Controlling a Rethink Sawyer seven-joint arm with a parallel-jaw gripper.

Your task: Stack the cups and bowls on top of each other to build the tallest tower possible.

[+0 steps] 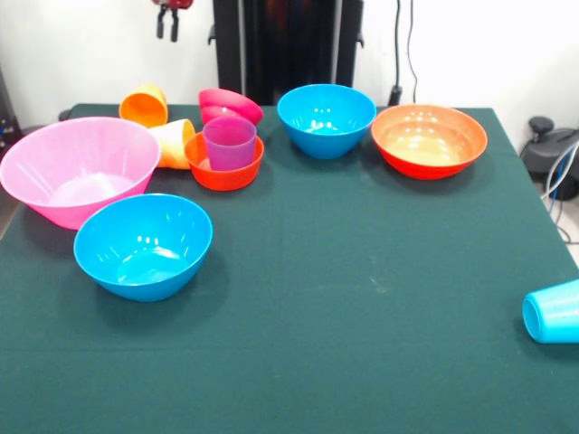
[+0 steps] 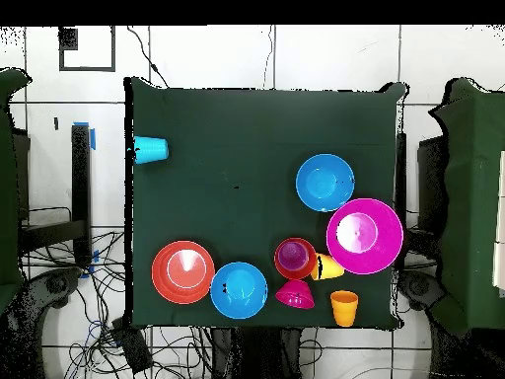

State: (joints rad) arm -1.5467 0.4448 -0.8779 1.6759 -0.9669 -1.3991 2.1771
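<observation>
You see the only stack on the green table (image 1: 362, 298): the translucent purple cup (image 1: 230, 142) stands upright inside the small orange bowl (image 1: 223, 170), toward the table's back left in the front view. No third item rests on it.

Locate the remaining items as follows:
- The large pink bowl (image 1: 77, 169) sits upright at the left edge. The yellow-orange cup (image 1: 175, 143) lies on its side between it and the small orange bowl, close to both.
- The orange cup (image 1: 145, 105) lies tipped at the back left corner.
- The small magenta bowl (image 1: 230, 106) rests tilted, mouth down, just behind the purple cup.
- One blue bowl (image 1: 143, 246) sits upright in front of the pink bowl, just beside it; the second blue bowl (image 1: 326, 119) sits upright at the back centre.
- The wide orange-red bowl (image 1: 429, 140) sits upright, just beside the second blue bowl.
- The light blue cup (image 1: 551, 312) lies on its side at the right edge, well apart from everything else.

The gripper (image 1: 167, 23) shows only as two dark fingertips at the top edge, a narrow gap between them, holding nothing, well above the orange cup.

No readable writing or brand marks appear.
</observation>
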